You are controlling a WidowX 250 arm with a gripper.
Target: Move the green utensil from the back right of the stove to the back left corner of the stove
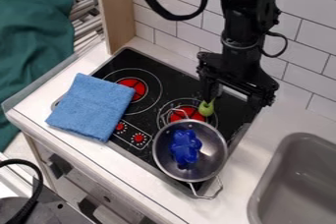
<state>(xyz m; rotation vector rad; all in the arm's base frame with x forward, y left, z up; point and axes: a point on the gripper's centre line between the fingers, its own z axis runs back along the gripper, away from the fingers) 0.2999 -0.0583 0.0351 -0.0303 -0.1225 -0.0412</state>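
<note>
Black cable [41, 181] curls at lower left, green fabric [33, 36] nearby; a blue cloth [92, 106] overlaps the black stovetop [125, 60] on a white counter [141, 196]. A metal pot [215, 142] holds a blue toy [185, 147]. Just beyond sits a small, rounded, narrow-necked green object [206, 108], near the wide-spread gripper [235, 101], left of a gray sink [298, 179].

Small green item [207, 108], plain, rounded lower end, narrower top, roughly upright. At black stovetop [226, 115], right side of red burner spot [185, 113], just beyond metal pan [215, 158] rim. Top partly hidden; exact type unclear, can't tell if resting or raised.
</note>
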